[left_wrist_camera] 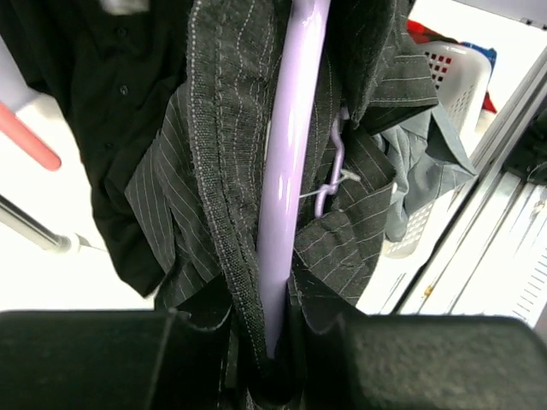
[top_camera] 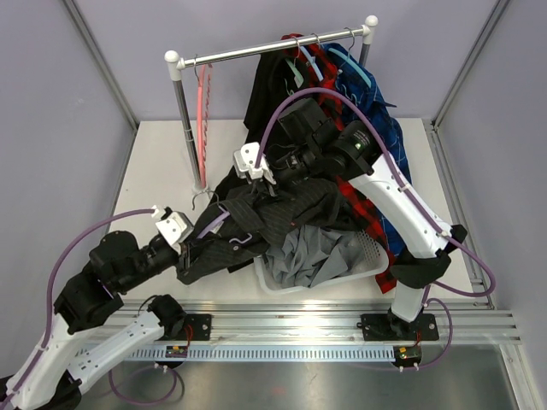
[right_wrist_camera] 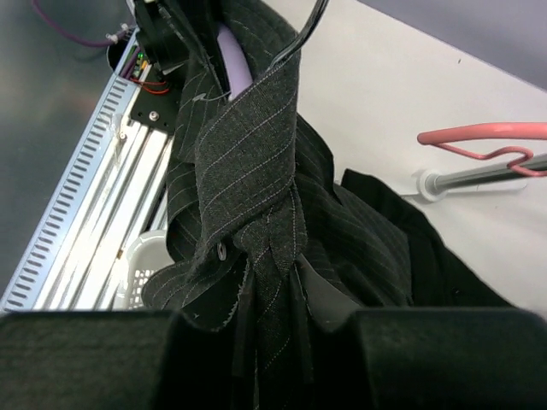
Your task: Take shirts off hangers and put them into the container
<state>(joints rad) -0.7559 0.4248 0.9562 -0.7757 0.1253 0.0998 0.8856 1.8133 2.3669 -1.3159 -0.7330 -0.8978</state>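
A dark charcoal pinstriped shirt (top_camera: 265,218) hangs stretched between my two grippers, above the table and the left end of the white mesh container (top_camera: 372,256). My left gripper (top_camera: 190,243) (left_wrist_camera: 278,359) is shut on an arm of the purple hanger (left_wrist_camera: 286,171) (top_camera: 214,224), with the shirt's collar edge pinched beside it. My right gripper (top_camera: 261,184) (right_wrist_camera: 273,342) is shut on a twisted fold of the same shirt (right_wrist_camera: 256,196). A grey shirt (top_camera: 312,252) lies in the container. Black (top_camera: 269,90), red plaid (top_camera: 359,201) and blue plaid (top_camera: 393,137) shirts hang on the rail.
The white-and-steel rail (top_camera: 273,49) stands at the back of the table, with a bare pink hanger (top_camera: 202,120) (right_wrist_camera: 487,141) near its left post. The red plaid shirt drapes down over the container's right end. An aluminium base rail (top_camera: 325,325) runs along the near edge.
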